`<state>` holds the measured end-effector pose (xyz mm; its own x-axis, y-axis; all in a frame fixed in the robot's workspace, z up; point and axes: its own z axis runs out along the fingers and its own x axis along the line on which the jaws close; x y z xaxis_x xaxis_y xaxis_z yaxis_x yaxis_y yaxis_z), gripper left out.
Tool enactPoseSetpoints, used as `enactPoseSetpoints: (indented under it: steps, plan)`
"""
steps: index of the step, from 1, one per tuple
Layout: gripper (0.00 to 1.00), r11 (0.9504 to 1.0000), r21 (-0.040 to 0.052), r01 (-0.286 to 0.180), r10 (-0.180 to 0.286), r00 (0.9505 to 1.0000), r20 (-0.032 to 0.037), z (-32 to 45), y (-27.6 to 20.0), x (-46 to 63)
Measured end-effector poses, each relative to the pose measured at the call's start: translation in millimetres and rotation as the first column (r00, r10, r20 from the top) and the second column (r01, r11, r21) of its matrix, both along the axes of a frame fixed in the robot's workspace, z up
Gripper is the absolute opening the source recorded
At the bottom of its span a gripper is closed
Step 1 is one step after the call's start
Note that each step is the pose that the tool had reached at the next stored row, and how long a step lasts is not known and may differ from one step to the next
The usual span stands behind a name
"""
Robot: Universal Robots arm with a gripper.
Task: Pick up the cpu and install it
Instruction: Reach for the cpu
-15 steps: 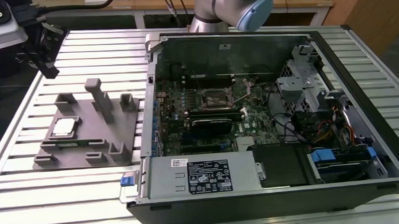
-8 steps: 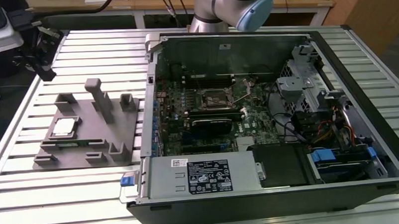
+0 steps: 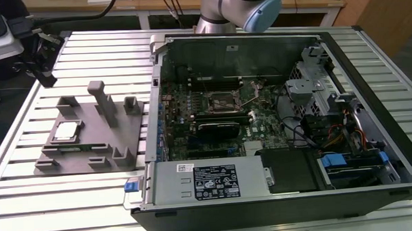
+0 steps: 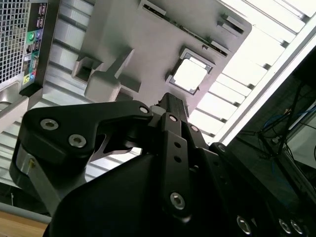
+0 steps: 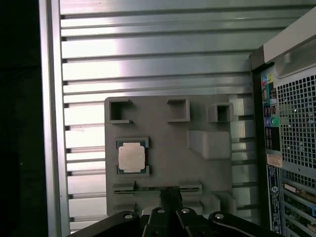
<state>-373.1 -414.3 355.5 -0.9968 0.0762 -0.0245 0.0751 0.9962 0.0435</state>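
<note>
— Holding anything?
— Nothing. Pressed together into one narrow dark tip, that tool (image 5: pixel 170 193), with matte black links and silver pins behind. Hanging above the grey fixture (image 5: pixel 168 143), touching none of it.
— And the cpu (image 5: pixel 132 157)?
— Beyond the tool's tip and a little to one side, lower down, well apart. Lying flat in a shallow square pocket of the fixture, lid up, not yet lifted.
— Why a pocket?
— Probably to keep the chip square and at a known spot. Raised lips at the corners, gaps along the edges, likely left for a pinch from the sides.
— Look of it?
— Thin and square. Pale silvery metal lid, smooth, bright under the light, with a darker thin rim. Fixture in dull grey plastic, blocky, with posts and slots.
— Underneath?
— Ribbed metal tabletop (image 5: pixel 148 64), shiny slats. On the tool's other side from the chip, an open computer case (image 3: pixel 238 55), laid on its side, presumably to turn the black socket frame (image 3: pixel 223 100) upward for a straight drop.
</note>
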Motion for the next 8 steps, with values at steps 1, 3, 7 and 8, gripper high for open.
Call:
enactPoseSetpoints:
  steps: [1, 3, 7, 8]
  plan:
    - [0.11, 1.0, -0.0001, 0.0, 0.0, 1.0, 0.0001, -1.2, 0.3, -0.6]
    - [0.11, 1.0, -0.0002, 0.0, 0.0, 1.0, 0.0001, -3.5, 1.0, -1.6]
    - [0.11, 1.0, -0.0004, 0.0, 0.0, 1.0, 0.0, -8.1, 2.8, -3.9]
    - [0.11, 1.0, -0.0004, 0.0, 0.0, 1.0, 0.0, -9.2, 3.4, -4.6]
